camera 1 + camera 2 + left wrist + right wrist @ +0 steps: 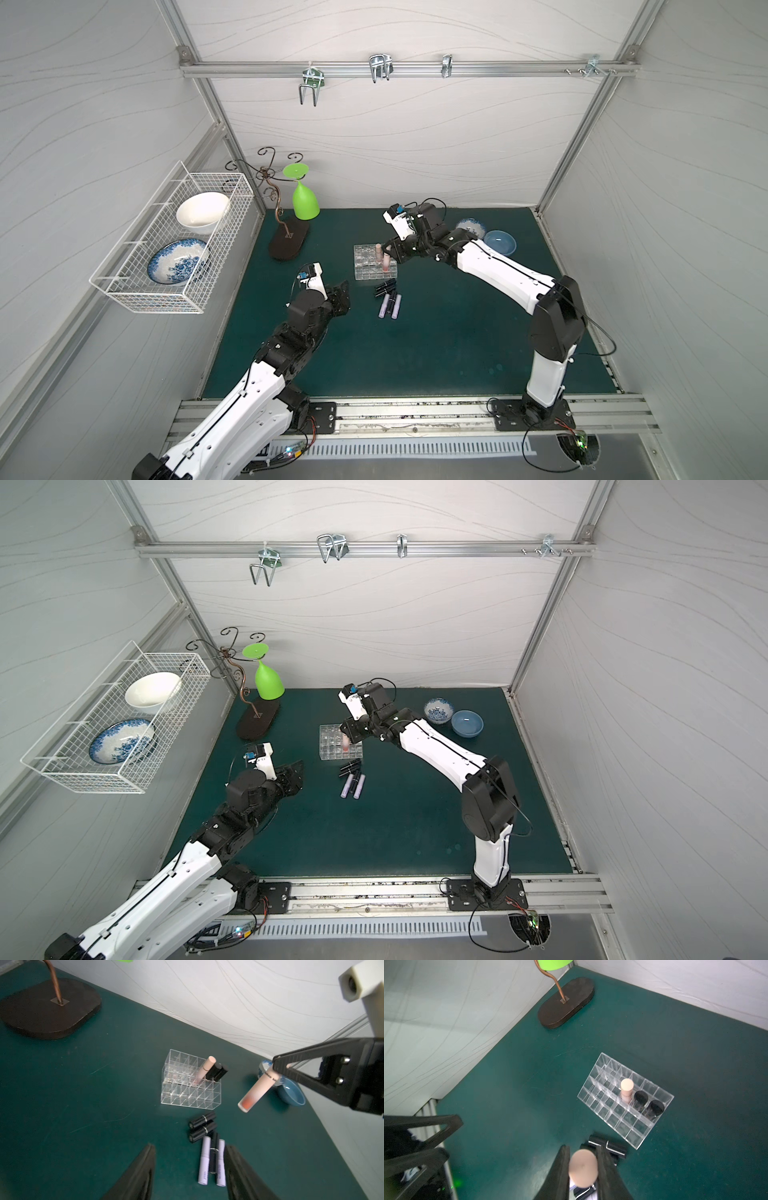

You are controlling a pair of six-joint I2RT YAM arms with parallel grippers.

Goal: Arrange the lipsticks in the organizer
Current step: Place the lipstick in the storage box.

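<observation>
**Right gripper holds a pink lipstick by the organizer; left gripper is spread and empty**

The right gripper is pinched on a pale pink lipstick. The tube is in the air and tilted, with its orange-tinted end pointing down and clear of the mat. In both top views it shows against the right part of the organizer. Whether it hangs straight over a cell cannot be told.

The organizer, a clear acrylic grid, sits on the green mat toward the back of the workspace. Three of its cells in one row, side by side toward its far right, are filled. One holds a standing pink lipstick, leaning slightly. The next two hold two black lipsticks, standing upright.

The loose lipsticks lie flat on the mat just in front of the organizer. Two short black ones lie side by side and touching, nearest the organizer. Just beyond them two lilac tubes lie parallel, with a slim black tube between them.

The left gripper hovers above the mat to the left of the loose pile. Its jaws are spread and there is nothing between them. In the left wrist view the lilac tubes show in the gap between its fingers.

A blue bowl and a blue-and-white patterned bowl stand on the mat behind the right arm.
</observation>
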